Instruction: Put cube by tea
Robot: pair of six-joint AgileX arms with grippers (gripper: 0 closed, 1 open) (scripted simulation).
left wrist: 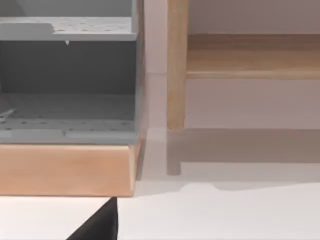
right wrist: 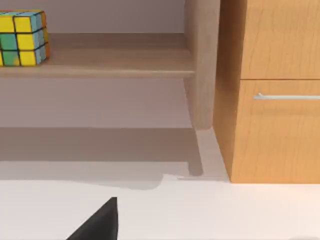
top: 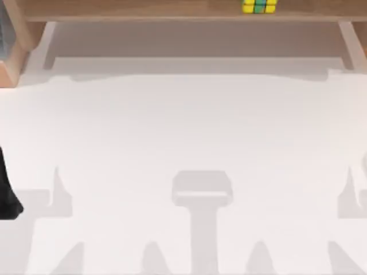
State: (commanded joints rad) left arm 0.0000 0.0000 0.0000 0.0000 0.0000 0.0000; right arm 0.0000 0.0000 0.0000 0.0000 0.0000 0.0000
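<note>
**Cube waits on the shelf, arms back**

Looking down in the top view, the cube (top: 259, 6) sits on the wooden shelf (top: 143, 10) at the upper edge, right of centre, well apart from both arms. The white surface (top: 183, 126) below carries only shadows; a dark bit of the left arm (top: 8, 192) shows at the left edge. No tea is visible.

The left wrist view faces a grey perforated rack (left wrist: 67, 75) on a wooden base; whether the left claw is open I cannot tell.

The right wrist view has the cube at upper left on the shelf, beside a wooden cabinet (right wrist: 275, 100); I cannot tell that claw's state either
</note>
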